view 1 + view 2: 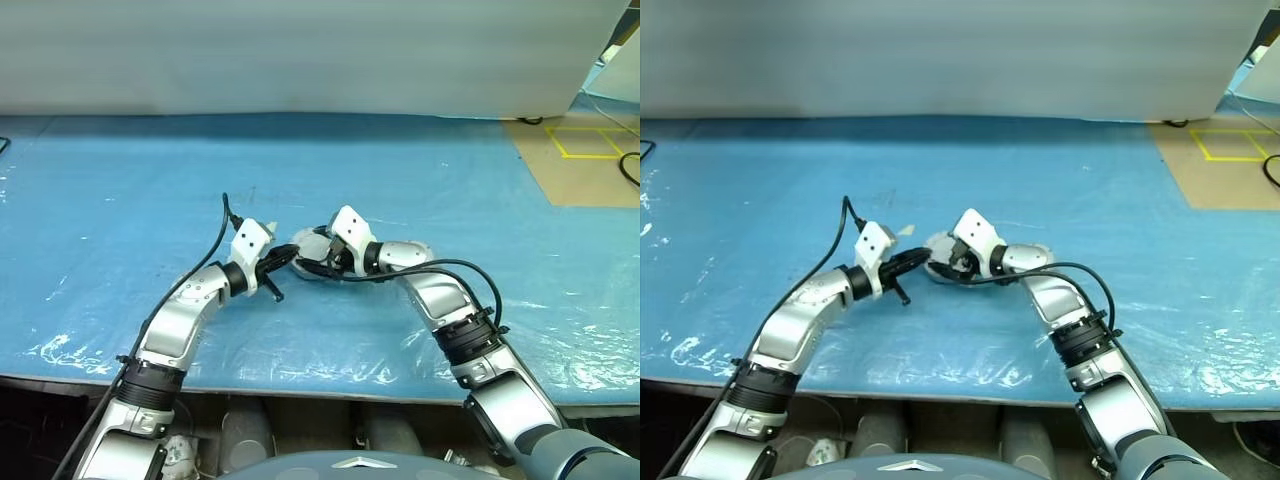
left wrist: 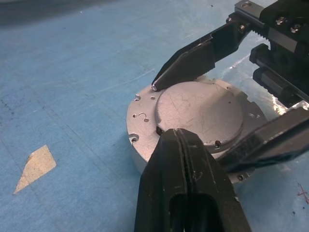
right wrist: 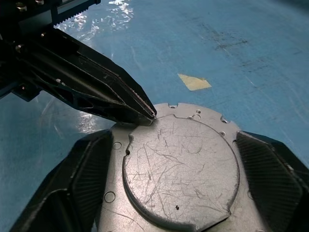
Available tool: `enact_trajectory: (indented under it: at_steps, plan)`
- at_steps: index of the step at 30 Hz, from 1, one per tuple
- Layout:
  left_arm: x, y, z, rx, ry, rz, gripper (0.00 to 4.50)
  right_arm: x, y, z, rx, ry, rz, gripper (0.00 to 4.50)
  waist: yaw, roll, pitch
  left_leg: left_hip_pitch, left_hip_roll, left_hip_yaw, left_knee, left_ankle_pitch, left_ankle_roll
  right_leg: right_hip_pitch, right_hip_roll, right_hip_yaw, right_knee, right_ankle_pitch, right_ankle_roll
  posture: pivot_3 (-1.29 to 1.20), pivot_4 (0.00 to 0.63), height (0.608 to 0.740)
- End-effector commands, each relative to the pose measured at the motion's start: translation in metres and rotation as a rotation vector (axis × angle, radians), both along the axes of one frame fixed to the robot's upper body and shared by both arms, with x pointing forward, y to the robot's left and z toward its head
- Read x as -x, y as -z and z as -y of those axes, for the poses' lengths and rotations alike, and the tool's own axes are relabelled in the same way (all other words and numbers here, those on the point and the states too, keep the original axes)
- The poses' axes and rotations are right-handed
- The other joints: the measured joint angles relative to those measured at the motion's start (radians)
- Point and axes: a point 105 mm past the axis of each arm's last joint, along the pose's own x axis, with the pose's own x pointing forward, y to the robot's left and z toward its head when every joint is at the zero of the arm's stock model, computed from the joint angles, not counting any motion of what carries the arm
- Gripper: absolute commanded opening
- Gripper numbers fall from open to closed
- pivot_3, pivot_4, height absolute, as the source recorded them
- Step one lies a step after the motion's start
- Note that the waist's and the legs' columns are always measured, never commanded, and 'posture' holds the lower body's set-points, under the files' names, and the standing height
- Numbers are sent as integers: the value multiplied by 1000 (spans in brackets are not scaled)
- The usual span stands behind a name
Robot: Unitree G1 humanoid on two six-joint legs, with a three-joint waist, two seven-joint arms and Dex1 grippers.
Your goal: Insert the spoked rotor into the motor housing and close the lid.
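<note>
The round light-grey metal motor housing (image 3: 181,169), scratched plain face up, is shown lying on the blue plastic-covered table (image 1: 120,200) between the spread black fingers (image 3: 270,174) of the right gripper (image 3: 178,183), which are not visibly clamped on it. The left gripper (image 2: 186,169), fingers pressed together, is seen with its tip at the housing's rim.

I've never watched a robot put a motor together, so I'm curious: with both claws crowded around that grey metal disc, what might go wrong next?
The left gripper is shut, its tip pressing the edge of the motor housing. It might slip off the smooth metal or push the housing sideways across the blue table cover.

The right gripper stands open with a finger on each side of the housing. As the two grippers sit very close, they could bump each other.
</note>
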Motion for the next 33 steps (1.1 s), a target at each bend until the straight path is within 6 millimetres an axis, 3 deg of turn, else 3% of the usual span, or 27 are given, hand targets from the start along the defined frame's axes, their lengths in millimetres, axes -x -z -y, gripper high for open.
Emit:
enact_trajectory:
  at_steps: [1,8,12,16,22,28,33]
  plan:
    - [18,44,5,-61,39,-181,0,-2,-11,2,-45,8,22,4471,0,0,0,0,0,0,0,0,0,0,0,0,0,0,0,0,150,740]
    - [15,41,5,-68,41,-154,0,-15,-30,10,-135,63,61,4471,1,0,0,0,0,0,-1,0,0,0,0,0,-1,0,0,0,150,740]
    - [14,40,5,-75,46,-141,0,-13,-41,17,-247,59,-16,4471,3,1,0,0,0,0,-2,0,0,0,0,0,-3,0,0,0,150,740]
    - [15,40,7,-77,55,-135,0,-15,-40,37,-284,100,-103,4471,12,1,0,0,0,0,-4,0,0,1,0,-1,-6,0,0,0,150,740]
    - [15,37,12,-63,74,-117,0,-12,-5,58,-227,247,-425,4471,16,1,-1,0,-1,0,-7,0,0,1,0,-1,-8,0,0,0,150,740]
    - [13,38,12,-74,78,-108,0,0,-5,54,-324,259,-689,4471,17,2,-1,4,-1,0,-8,0,0,5,0,-1,-8,0,0,0,150,740]
    - [13,38,11,-73,79,-105,0,12,-15,38,-460,197,-886,4471,16,3,-1,5,-1,1,-10,0,0,5,0,-1,-9,0,0,0,150,740]
